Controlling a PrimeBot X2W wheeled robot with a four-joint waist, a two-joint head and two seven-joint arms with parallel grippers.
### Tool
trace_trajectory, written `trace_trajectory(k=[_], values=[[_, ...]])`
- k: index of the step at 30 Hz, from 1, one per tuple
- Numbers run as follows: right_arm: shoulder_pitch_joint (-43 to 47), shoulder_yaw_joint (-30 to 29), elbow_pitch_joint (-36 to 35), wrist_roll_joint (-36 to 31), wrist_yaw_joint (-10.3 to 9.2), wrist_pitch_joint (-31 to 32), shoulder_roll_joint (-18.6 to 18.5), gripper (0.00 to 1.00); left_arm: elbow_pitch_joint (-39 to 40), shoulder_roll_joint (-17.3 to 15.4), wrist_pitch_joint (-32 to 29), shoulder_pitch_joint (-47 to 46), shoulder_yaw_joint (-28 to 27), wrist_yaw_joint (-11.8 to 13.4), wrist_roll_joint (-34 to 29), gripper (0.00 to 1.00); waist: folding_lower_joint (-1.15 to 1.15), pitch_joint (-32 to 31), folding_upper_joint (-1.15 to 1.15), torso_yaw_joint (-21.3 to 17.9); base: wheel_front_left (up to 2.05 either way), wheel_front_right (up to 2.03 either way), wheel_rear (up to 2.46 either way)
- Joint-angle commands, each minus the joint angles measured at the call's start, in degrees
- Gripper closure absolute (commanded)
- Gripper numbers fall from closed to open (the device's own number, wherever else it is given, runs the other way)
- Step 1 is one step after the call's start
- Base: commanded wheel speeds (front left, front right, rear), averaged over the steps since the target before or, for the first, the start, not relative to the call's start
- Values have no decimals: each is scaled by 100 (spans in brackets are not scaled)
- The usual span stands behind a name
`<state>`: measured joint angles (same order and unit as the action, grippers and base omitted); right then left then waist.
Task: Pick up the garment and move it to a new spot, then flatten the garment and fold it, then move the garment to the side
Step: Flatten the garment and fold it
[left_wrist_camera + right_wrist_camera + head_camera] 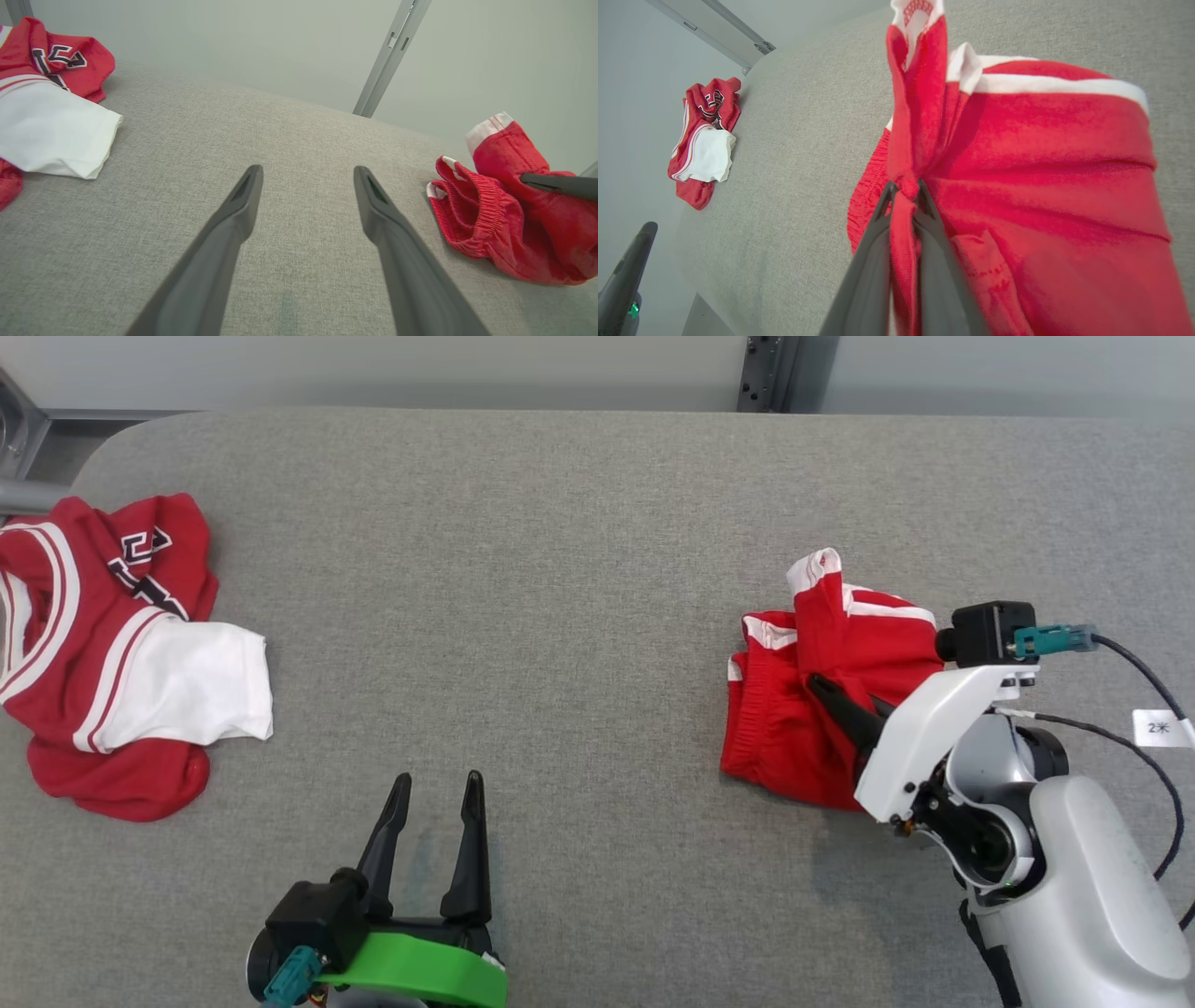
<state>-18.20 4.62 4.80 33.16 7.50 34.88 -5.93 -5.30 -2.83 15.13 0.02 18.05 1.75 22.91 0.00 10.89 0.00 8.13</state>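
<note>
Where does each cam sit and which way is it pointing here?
Head view: on the head, looking forward and down at the grey table; open left gripper lower left, right gripper and pale forearm lower right.
Left wrist view: on the left wrist, looking along its spread fingers across the table toward the wall.
Right wrist view: on the right wrist, looking along shut fingers pinching the red shorts.
Shared: all three show the shorts and the red-and-white jersey.

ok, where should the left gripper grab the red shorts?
Probably the ribbed waistband of the red shorts, approached low from the robot's left: it stands up as a loose rim facing the left gripper, clear of the fold the right gripper pinches.
</note>
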Motion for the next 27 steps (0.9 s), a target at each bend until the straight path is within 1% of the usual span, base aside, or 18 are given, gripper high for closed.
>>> trace_trajectory(k=[1, 5, 10, 11, 12, 13, 16, 19, 23, 27], values=[[-99, 15, 163, -107, -2, -142, 64, 100, -12, -15, 1, -17, -14, 5, 56, 0, 0, 19, 0, 65, 0, 0, 0], [-266, 5, 737, -311, -2, -549, 229, 100, -65, -15, 1, -42, 0, -3, 58, 0, 0, 12, 0, 178, 0, 0, 0], [-392, 125, 1304, -382, -2, -855, 286, 100, -128, -15, 1, -3, 24, 8, 80, 0, 0, -48, 0, 263, 0, 0, 0], [-414, 165, 1401, -364, -2, -915, 293, 85, -137, -15, 1, 8, 27, 13, 85, 0, 0, -62, 0, 271, 0, 0, 0], [-443, 220, 1460, -292, -2, -1013, 298, 41, -145, -15, 1, 19, 30, 19, 85, 0, 0, -81, 0, 277, 0, 0, 0], [-467, 277, 1521, -257, -2, -1128, 300, 0, -155, -15, 1, 37, 32, 26, 75, 0, 0, -104, 0, 278, 0, 0, 0], [-452, 445, 1568, -179, -2, -1540, 295, 0, -173, -15, 1, 113, -4, 33, 31, 0, 0, -207, 0, 250, 0, 0, 0], [-301, 599, 1402, -406, -2, -2001, 264, 0, -177, -15, 1, 199, -57, 30, -3, 0, 0, -340, 0, 202, 0, 0, 0], [98, 680, 1004, -847, -3, -2836, -169, 0, -162, -15, 1, 354, -162, 22, -34, 0, 0, -572, 0, 101, 0, 0, 0], [693, 438, 801, -1072, -2, -3514, -537, 0, -190, -16, 1, 574, -327, -24, -122, 0, 0, -855, 0, -31, 0, 0, 0]])
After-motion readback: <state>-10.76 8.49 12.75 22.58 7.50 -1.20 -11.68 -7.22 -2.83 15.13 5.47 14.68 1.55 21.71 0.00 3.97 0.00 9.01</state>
